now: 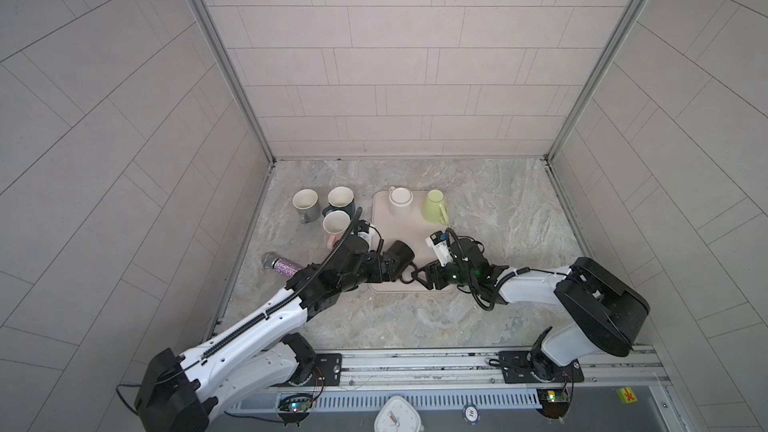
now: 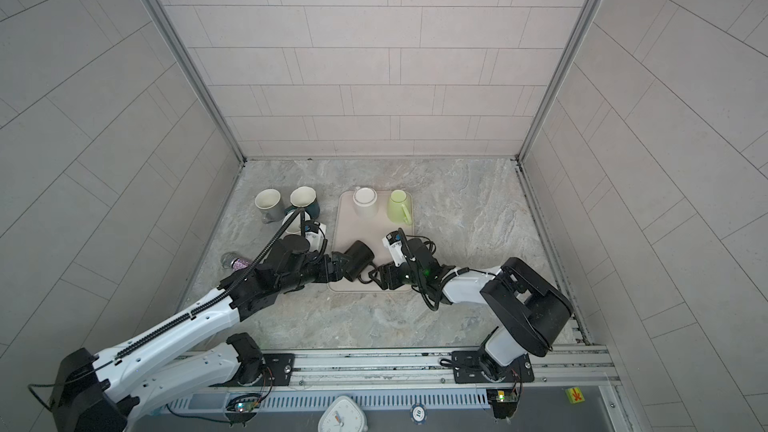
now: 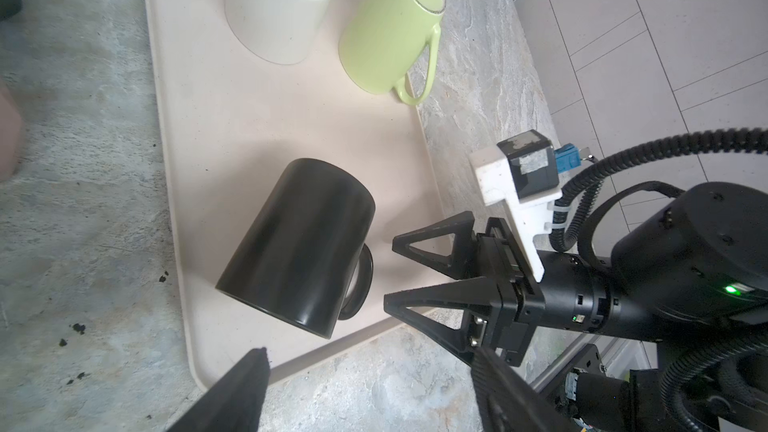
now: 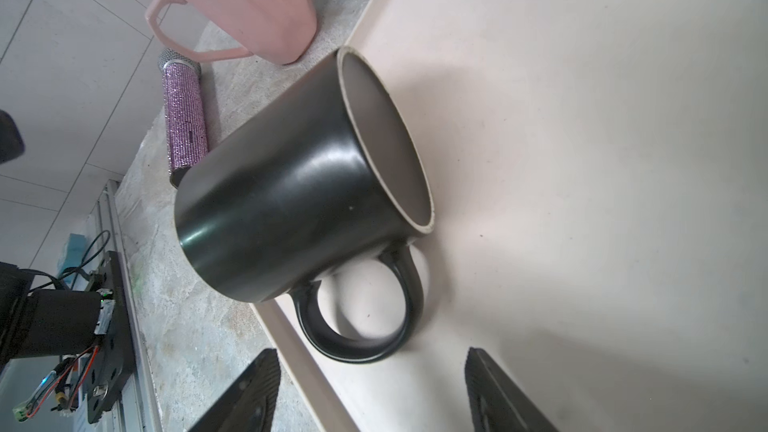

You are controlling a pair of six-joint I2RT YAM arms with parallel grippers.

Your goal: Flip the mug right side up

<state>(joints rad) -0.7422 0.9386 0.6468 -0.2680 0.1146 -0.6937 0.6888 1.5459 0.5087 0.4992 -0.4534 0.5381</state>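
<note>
In both top views the black mug (image 1: 401,255) (image 2: 358,259) lies tipped over on the beige mat (image 1: 384,218), between the left hand (image 1: 388,267) and the right hand (image 1: 420,278). There are six mugs. The grey mug (image 1: 305,203), teal mug (image 1: 340,199) and pink mug (image 1: 336,224) stand upright on the stone-look tabletop (image 1: 498,222). The white mug (image 1: 400,201) and green mug (image 1: 435,205) stand inverted on the mat. There is one glittery microphone (image 1: 280,265). Tiled walls (image 1: 374,56) surround everything.

Left wrist view: the left hand (image 3: 370,353) is spread, with the black mug (image 3: 299,243) just beyond it, untouched.

Right wrist view: the right hand (image 4: 370,353) is spread, with the mug's handle (image 4: 357,351) just ahead, apart.

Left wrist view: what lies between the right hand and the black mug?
Only a narrow strip of bare mat, clear in the left wrist view. The right hand is open, tips just short of the handle of the black mug.
</note>
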